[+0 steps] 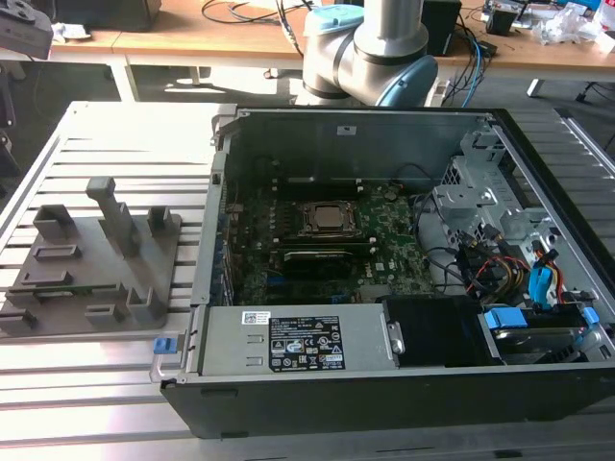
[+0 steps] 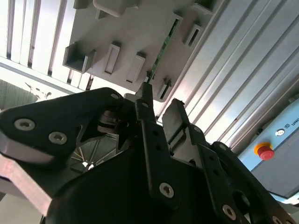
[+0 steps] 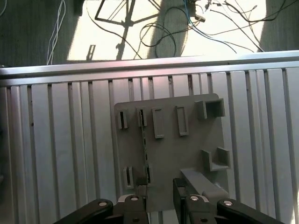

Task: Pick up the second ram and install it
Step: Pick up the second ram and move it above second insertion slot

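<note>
Broadly, the slatted metal tabletop (image 1: 106, 384) is carrying everything, and the grey holder plate (image 1: 91, 254) is lying on it, serving as the reference for the rest. Just beside the holder plate, on the exterior view's right of it, the open computer case (image 1: 356, 134) is sitting with its green motherboard (image 1: 394, 250) showing inside. Above the holder plate the hand (image 3: 159, 186) is hovering, its two dark fingers (image 2: 145, 112) standing apart with a clear gap between them and clamping nothing. The second ram (image 3: 144, 144) is standing on its long edge in the holder plate, running between two of the plate's small slotted blocks. In the second wrist view one finger is lining up close to the stick's near end, though I cannot tell whether it is touching.

By my judgement the task is sitting near its start. The hand is getting into place over the holder plate, but the stick is not yet gripped, so the pick-up, the carry to the case and the seating are all left.

A white sticker (image 1: 303, 346) with dark print is showing on the power supply's metal housing, on the corner nearest the holder plate; its print is too small to tell. Well apart from the holder plate, a blue box (image 2: 287, 144) is carrying a red button (image 2: 265, 152) on a yellow ring.
</note>
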### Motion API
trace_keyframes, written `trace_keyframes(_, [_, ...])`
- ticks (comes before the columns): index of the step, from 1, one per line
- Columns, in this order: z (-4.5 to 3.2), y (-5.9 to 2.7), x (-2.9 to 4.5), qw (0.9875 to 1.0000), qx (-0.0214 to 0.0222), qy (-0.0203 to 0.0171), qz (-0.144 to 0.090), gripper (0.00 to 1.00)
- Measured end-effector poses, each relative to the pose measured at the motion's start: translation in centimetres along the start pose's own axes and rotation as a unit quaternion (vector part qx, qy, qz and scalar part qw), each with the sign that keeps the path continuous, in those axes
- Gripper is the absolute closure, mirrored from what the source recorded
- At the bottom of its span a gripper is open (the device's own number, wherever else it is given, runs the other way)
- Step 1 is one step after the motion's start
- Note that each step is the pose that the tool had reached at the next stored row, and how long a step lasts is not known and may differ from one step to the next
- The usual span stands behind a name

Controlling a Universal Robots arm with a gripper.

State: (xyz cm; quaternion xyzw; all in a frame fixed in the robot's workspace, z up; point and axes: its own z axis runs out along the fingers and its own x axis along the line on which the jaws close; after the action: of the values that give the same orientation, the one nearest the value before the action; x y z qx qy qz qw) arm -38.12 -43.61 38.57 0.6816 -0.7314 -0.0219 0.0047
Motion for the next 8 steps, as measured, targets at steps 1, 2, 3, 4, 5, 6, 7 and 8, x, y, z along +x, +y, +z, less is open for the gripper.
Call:
trace_keyframes(1, [0.0,0.0,0.0,1.0,0.0,0.0002,0.0,0.64])
trace_keyframes(2, [0.02,0.0,0.0,1.0,0.0,0.0002,0.0,0.64])
trace_keyframes(3, [0.09,-0.01,0.0,1.0,0.0001,0.0001,0.0,0.64])
trace_keyframes(4, [0.24,-0.01,0.0,1.0,0.0001,0.0001,0.0,0.64])
trace_keyframes(5, [0.38,-0.02,0.01,1.0,0.0,0.0002,0.0,0.64])
trace_keyframes(6, [0.51,-0.02,0.02,1.0,0.0001,0.0002,0.0,0.64])
trace_keyframes(7, [0.73,-0.02,0.02,1.0,0.0,0.0002,0.0,0.64])
trace_keyframes(8, [0.88,-0.03,0.03,1.0,0.0001,0.0002,0.0,0.64])
